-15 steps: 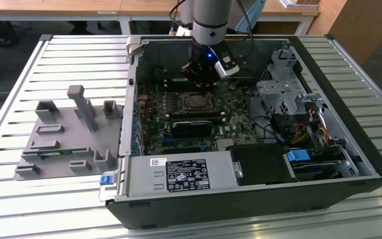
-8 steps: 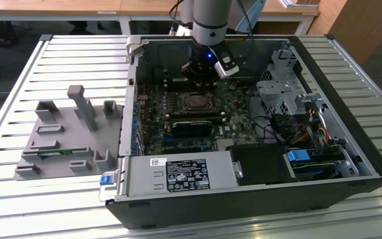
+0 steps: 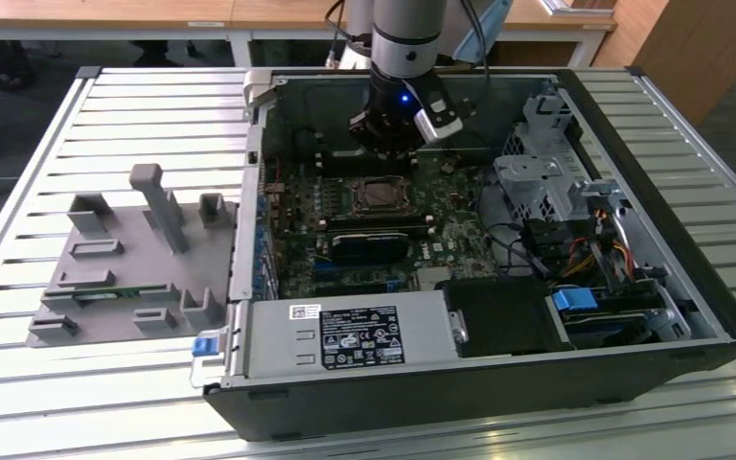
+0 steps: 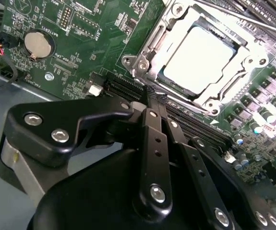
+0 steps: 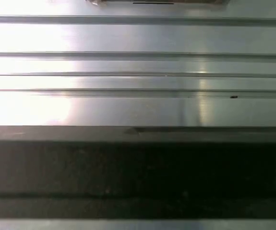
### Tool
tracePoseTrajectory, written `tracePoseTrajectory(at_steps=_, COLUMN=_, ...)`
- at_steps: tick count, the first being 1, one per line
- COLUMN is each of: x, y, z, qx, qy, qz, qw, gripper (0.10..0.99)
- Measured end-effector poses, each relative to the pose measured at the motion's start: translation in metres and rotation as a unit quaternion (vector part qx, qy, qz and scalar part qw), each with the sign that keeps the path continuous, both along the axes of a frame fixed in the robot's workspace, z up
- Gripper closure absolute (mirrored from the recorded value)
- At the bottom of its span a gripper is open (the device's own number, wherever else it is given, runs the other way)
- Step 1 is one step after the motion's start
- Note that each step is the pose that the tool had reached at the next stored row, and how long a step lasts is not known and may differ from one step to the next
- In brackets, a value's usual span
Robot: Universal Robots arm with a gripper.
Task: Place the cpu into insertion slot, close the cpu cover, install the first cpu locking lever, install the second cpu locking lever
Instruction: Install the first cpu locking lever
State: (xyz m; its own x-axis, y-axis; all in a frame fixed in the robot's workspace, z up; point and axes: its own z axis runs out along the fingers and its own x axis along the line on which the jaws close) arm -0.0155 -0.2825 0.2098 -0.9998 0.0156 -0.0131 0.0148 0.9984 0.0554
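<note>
Nearest the exterior view is the power supply, at the near wall of the open case.

1. On the exterior view's left, a grey fixture lies on the slatted table, well apart from the work.
2. At centre, the gripper hangs over the far part of the board, just beyond the slot. In the second wrist view the gripper has its fingers drawn together and carries nothing.
3. The cpu sits in the slot. The cover lies down over it, its window framing the pale top.
4. On the exterior view's right stands the drive cage, with cables near it.

Hazards: the fingertips are low and close to a black connector beside the slot; a skewed descent could strike it or the cover's edge. An unlatched cover could spring up.

Unclear: a thin rod runs along the slot's far side, probably a lever; whether it is hooked cannot be told. The slot's far corner is cut off.
</note>
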Motion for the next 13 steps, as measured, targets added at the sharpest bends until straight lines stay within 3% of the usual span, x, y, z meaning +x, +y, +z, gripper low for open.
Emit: tracePoseTrajectory(at_steps=13, x=0.0000, y=-0.0037, z=0.0001, qx=-0.0001, qy=0.0001, qz=0.000, qw=1.0000, gripper=0.980)
